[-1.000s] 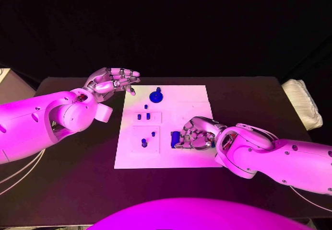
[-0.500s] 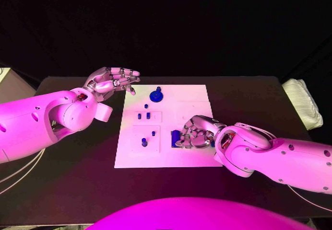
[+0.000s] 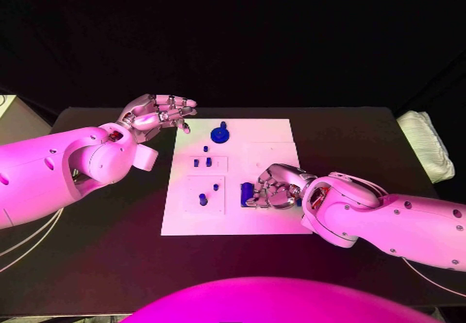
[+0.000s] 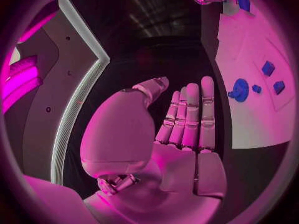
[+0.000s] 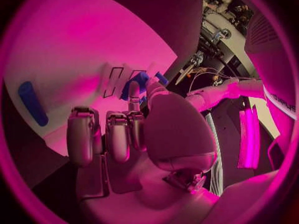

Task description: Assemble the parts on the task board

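Your right hand [image 3: 274, 190] has barely shifted since a second ago, fingers curled on the blue block [image 3: 246, 195] over the board [image 3: 272, 145]. Your left hand [image 3: 155, 113] hovers empty, fingers apart.

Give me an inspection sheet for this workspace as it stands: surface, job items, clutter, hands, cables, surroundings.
Surface: black table, with the white task board in the middle.
Job's things: round blue part at the board's far end; small blue parts in the board's recesses; a blue block at the right robot hand.
Clutter: folded white cloth at the table's right edge.
Robot hands: left robot hand hovers open beyond the board's far left corner, holding nothing; right robot hand is on the board, fingers curled against the blue block, grip unclear.
Cables: pale cables hang under the left arm.
Surroundings: dark backdrop; pale cabinet at the left, equipment beyond the table.
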`<state>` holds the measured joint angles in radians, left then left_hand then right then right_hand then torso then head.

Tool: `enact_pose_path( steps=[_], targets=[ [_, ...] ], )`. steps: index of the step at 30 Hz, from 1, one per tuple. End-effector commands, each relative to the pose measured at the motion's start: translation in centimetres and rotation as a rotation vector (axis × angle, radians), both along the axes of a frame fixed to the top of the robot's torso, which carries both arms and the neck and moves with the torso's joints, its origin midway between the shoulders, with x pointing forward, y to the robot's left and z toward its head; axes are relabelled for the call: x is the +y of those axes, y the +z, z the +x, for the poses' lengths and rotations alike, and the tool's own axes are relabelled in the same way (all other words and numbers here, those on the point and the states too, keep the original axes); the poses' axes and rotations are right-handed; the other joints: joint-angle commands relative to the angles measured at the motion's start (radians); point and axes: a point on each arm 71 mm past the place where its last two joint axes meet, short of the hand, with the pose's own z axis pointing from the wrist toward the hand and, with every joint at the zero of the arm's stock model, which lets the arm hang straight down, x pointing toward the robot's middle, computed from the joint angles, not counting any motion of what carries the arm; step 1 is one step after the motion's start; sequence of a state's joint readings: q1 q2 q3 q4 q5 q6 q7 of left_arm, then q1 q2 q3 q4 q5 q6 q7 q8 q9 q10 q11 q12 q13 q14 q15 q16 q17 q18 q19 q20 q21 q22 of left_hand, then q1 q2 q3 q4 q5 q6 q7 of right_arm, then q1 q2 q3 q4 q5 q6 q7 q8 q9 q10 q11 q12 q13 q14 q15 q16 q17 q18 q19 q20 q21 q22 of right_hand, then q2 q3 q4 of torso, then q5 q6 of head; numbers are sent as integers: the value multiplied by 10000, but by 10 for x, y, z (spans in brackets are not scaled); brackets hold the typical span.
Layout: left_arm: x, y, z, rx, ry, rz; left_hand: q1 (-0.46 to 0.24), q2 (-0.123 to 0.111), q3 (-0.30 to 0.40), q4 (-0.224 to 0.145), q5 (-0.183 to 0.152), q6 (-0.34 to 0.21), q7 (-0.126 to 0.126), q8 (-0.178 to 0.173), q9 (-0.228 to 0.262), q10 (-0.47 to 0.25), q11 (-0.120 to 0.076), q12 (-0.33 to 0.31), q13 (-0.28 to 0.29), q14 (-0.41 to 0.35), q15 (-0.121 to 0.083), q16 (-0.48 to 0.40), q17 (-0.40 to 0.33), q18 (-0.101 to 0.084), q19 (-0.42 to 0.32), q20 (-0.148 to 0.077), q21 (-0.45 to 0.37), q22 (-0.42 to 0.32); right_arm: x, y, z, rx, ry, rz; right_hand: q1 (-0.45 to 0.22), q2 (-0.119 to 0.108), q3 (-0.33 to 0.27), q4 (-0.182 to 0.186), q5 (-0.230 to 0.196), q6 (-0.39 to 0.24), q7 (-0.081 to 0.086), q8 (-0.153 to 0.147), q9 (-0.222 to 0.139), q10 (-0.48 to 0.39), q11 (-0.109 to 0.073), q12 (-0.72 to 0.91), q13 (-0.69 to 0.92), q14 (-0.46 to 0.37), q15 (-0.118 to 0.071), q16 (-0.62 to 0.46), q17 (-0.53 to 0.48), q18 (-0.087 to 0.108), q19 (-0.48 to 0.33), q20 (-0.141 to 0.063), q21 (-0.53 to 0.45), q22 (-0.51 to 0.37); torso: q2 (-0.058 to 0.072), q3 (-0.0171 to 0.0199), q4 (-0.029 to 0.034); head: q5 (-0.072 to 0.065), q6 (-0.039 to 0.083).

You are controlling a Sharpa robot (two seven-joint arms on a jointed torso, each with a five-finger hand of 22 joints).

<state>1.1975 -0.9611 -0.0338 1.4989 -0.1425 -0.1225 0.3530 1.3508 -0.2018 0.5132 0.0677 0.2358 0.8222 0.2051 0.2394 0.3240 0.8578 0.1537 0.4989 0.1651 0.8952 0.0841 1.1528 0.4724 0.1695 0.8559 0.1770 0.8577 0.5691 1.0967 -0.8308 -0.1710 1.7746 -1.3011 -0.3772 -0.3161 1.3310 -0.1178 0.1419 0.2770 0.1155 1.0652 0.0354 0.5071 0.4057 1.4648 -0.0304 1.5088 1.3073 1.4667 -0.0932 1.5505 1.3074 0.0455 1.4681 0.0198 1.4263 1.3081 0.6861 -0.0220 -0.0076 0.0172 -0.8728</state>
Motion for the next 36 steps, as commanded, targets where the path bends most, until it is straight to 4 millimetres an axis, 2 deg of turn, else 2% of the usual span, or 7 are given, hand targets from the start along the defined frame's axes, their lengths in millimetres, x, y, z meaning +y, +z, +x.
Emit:
enact_pose_path(
  steps=[1, 8, 22, 29, 36],
  targets=[
    [-2, 1, -1, 7, -176, -112, 0, 64, 17, 50, 46, -26, 78, 39, -8, -80, -10, 35, -14, -68, 2, -4, -16, 139, 88, 8, -62, -12, -1, -7, -3, 442, 321, -246, 379, -304, 165, -178, -232, -38, -36, 57, -33, 799, -73, 4, 2307, 961, -41, 27, 2266, -112, 581, -76, -53, 1699, -6, -13, -9, -3, 2],
    [-2, 0, 0, 13, -165, -104, 0, 64, 17, 50, 46, -26, 78, 39, -8, -80, -10, 35, -14, -68, 2, -4, -16, 139, 88, 8, -62, -12, -2, -7, -4, 375, 262, -192, 510, -320, 261, -194, -216, -23, -36, 54, -54, 805, -75, 16, 2316, 963, -41, 32, 2277, -115, 584, -76, -43, 1711, -2, 1, -1, -3, 2],
    [-1, 0, 0, 21, -151, -94, -2, 57, 13, 57, 47, -61, 90, 22, -16, -94, -4, 41, -16, -73, 6, -3, -18, 139, 91, 10, -75, -20, -3, -4, -5, 139, 147, 76, 445, -295, 324, -75, -120, 2, -28, 57, -74, 816, -70, 39, 2330, 971, -40, 47, 2309, -122, 596, -77, -11, 1735, 5, -1, -11, 29, 2],
    [-1, 0, 0, 23, -139, -88, -2, 57, 13, 57, 47, -61, 90, 22, -16, -94, -4, 41, -16, -73, 6, -3, -18, 139, 91, 10, -75, -20, -3, 0, -9, -26, 207, 462, 76, -510, 212, 135, 24, 31, -4, 92, -97, 829, -52, 60, 2346, 975, -30, 55, 2329, -130, 610, -73, 17, 1763, 0, -7, -12, 34, 2],
    [0, 0, 0, 29, -132, -82, -2, 57, 13, 57, 47, -61, 90, 22, -16, -94, -4, 41, -16, -73, 6, -3, -18, 139, 91, 10, -75, -20, -6, 9, -11, -720, -54, 1006, 46, -518, 206, 122, 47, 36, -12, 100, -99, 827, -55, 51, 2342, 973, -30, 51, 2319, -122, 601, -73, -18, 1744, -4, -14, -8, 19, 2]
  ],
)
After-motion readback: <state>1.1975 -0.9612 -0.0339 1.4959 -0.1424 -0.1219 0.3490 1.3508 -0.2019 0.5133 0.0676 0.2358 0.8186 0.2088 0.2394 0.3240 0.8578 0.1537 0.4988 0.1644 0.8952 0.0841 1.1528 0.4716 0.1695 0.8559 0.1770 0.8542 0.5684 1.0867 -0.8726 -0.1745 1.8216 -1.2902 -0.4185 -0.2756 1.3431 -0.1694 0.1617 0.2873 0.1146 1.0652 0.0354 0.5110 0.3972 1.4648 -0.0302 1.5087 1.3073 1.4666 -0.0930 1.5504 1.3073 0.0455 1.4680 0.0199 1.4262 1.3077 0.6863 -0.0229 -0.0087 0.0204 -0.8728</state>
